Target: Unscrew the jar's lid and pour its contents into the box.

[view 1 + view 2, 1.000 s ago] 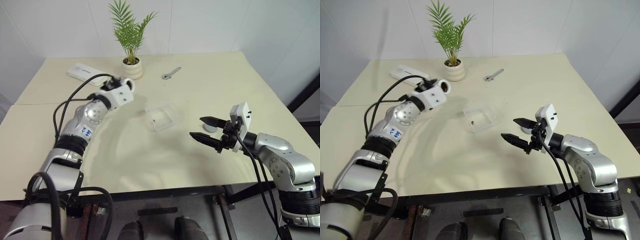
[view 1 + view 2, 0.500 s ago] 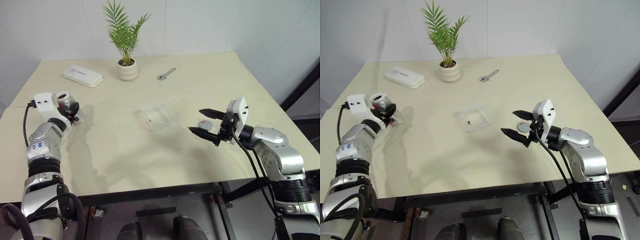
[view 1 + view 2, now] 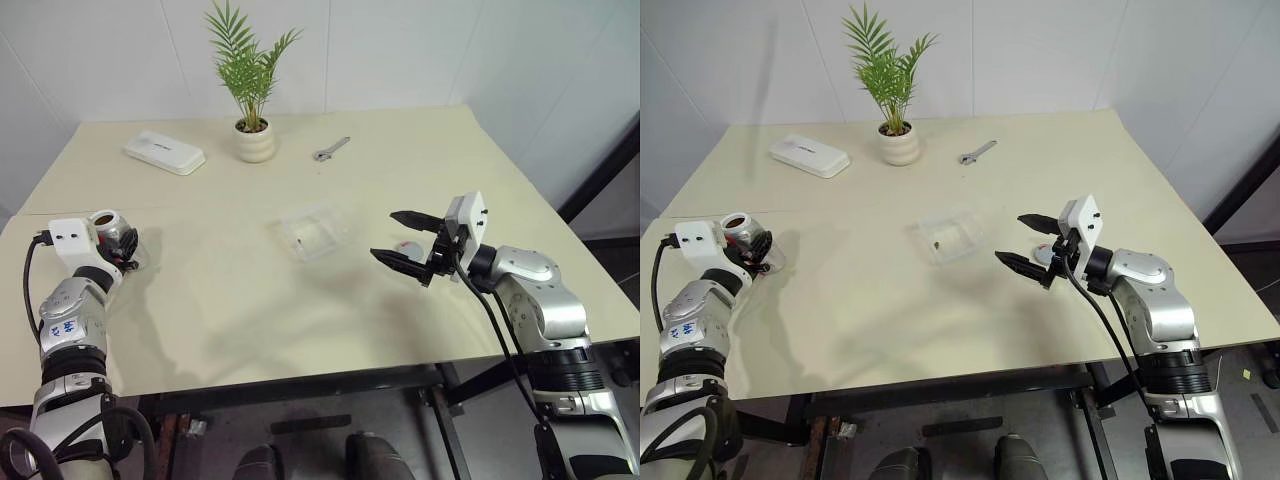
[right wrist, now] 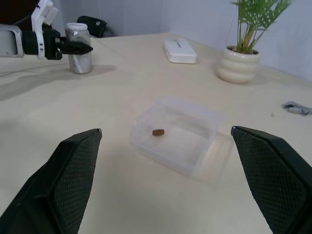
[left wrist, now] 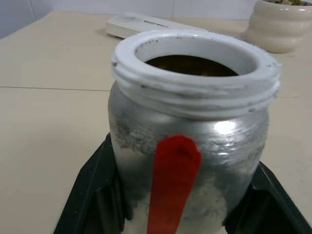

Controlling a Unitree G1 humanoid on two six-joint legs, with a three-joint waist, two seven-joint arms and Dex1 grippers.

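Left hand (image 3: 758,250) stood astride the lidless silver cylindrical jar with a red strip (image 3: 738,231), upright at the surface's (image 3: 1060,150) left edge; grip uncertain. Clear square plastic box (image 3: 946,236) lay near the table's middle, nearer the wide-open right hand (image 3: 1027,244).

The left gripper (image 3: 758,252) is carrying the jar (image 3: 739,231) away from the box (image 3: 945,236) toward the table's (image 3: 1060,160) left edge, turning it from tipped over to upright with its open mouth facing up. It is lowering the jar onto the tabletop while its fingers are beginning to loosen. The right gripper (image 3: 1030,247) is edging slightly forward.
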